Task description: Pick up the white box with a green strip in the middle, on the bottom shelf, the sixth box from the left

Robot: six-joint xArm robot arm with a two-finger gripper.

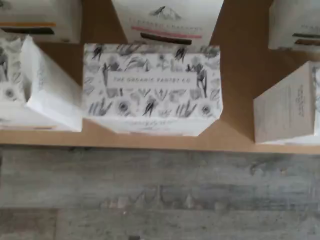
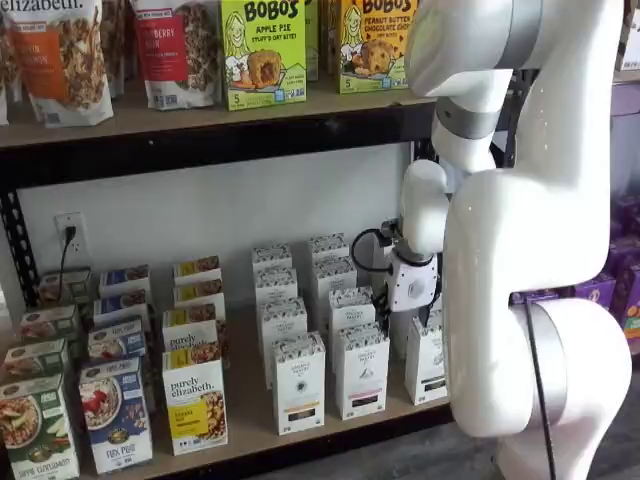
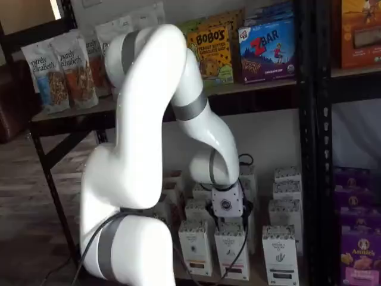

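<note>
The white box fills the middle of the wrist view, seen from above by its dark-speckled patterned top, close to the front edge of the bottom shelf. In both shelf views it stands in the front row, partly behind the arm in one of them. Its low strip is too small to read. My gripper hangs just above it. Its white body shows, and the fingers are open. No box is lifted.
Near-identical white cartons stand close on both sides and behind. More stand in the front row. Granola boxes stand at the left. A black upright and purple boxes are at the right.
</note>
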